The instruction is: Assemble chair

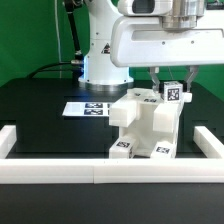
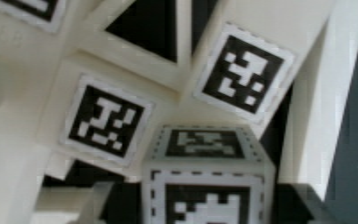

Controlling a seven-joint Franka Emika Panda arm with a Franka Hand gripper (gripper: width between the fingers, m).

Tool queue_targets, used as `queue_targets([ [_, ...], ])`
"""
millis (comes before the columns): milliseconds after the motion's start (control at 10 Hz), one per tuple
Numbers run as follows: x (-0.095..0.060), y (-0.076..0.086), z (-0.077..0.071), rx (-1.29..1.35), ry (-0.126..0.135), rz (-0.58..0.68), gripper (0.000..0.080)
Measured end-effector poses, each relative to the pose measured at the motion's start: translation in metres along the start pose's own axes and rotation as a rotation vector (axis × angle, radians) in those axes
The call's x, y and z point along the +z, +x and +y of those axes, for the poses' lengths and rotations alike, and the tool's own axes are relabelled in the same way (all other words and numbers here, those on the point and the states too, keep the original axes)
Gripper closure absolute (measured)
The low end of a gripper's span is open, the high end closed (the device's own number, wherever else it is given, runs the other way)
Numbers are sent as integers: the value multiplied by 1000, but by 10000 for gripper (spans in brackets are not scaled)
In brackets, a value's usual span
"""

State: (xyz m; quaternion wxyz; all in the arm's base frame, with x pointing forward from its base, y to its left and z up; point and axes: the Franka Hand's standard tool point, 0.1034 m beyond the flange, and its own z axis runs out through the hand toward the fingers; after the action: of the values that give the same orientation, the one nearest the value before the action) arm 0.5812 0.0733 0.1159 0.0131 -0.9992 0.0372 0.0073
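Observation:
The partly built white chair (image 1: 143, 128) stands on the black table near the front rail, with marker tags on its lower front. My gripper (image 1: 171, 88) is above its upper part on the exterior view's right. Its dark fingers straddle a small white tagged post (image 1: 172, 95) that rests on the chair's top. In the wrist view the post (image 2: 202, 150) fills the bottom middle between the jaws, my gripper (image 2: 202, 205) closed around it. The chair's tagged white panels (image 2: 101, 120) stand close behind it.
The marker board (image 1: 88, 107) lies flat on the table behind the chair, on the exterior view's left. A low white border rail (image 1: 95, 172) runs along the front and up both sides. The arm's white base (image 1: 100, 60) stands at the back.

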Motion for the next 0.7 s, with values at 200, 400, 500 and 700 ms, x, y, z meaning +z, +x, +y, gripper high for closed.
queue_targets([
  [200,0,0,0,144,1,-1,512],
  [400,1,-1,2,343,1,-3,512],
  [500,1,-1,2,442,4,-5,512],
  [700,1,-1,2,647,13,-10,511],
])
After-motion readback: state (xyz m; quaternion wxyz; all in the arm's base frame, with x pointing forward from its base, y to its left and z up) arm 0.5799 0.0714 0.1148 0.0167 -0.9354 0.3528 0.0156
